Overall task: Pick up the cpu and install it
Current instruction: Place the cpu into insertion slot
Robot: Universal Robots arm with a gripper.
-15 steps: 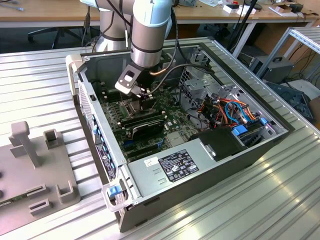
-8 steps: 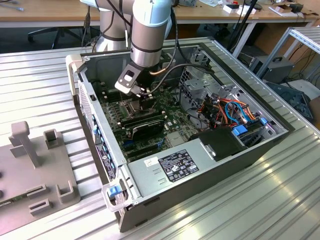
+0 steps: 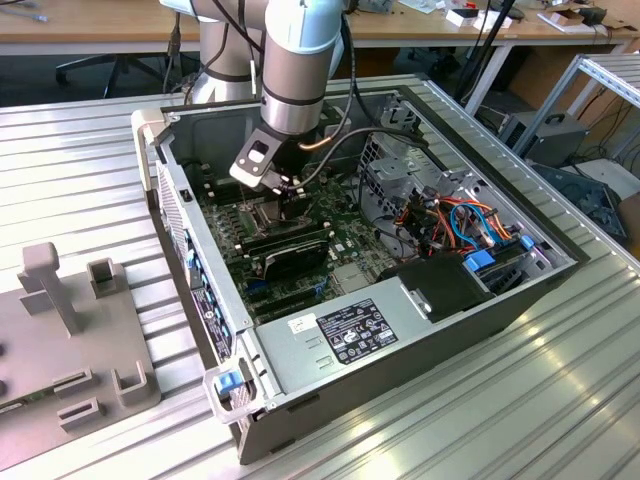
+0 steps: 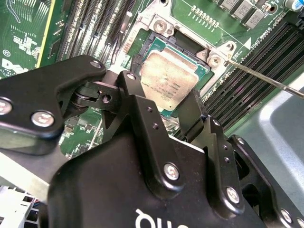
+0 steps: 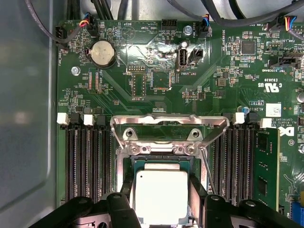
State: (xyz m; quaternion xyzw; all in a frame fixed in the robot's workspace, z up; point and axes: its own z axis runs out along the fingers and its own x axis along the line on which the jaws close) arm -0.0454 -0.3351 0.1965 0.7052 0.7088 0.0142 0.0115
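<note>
Cpu, silver-topped, sits over the socket beside its metal frame in the second wrist view, pinched at two opposite edges by the black end effector. In the first wrist view, memory slots flank it. In the exterior view, the arm reaches into an open computer case on a ribbed surface.

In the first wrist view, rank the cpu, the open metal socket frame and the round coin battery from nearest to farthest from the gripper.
1. cpu: clamped by the gripper itself.
2. metal socket frame: open, just beyond the cpu.
3. coin battery: far across the motherboard, well past the frame.
</note>
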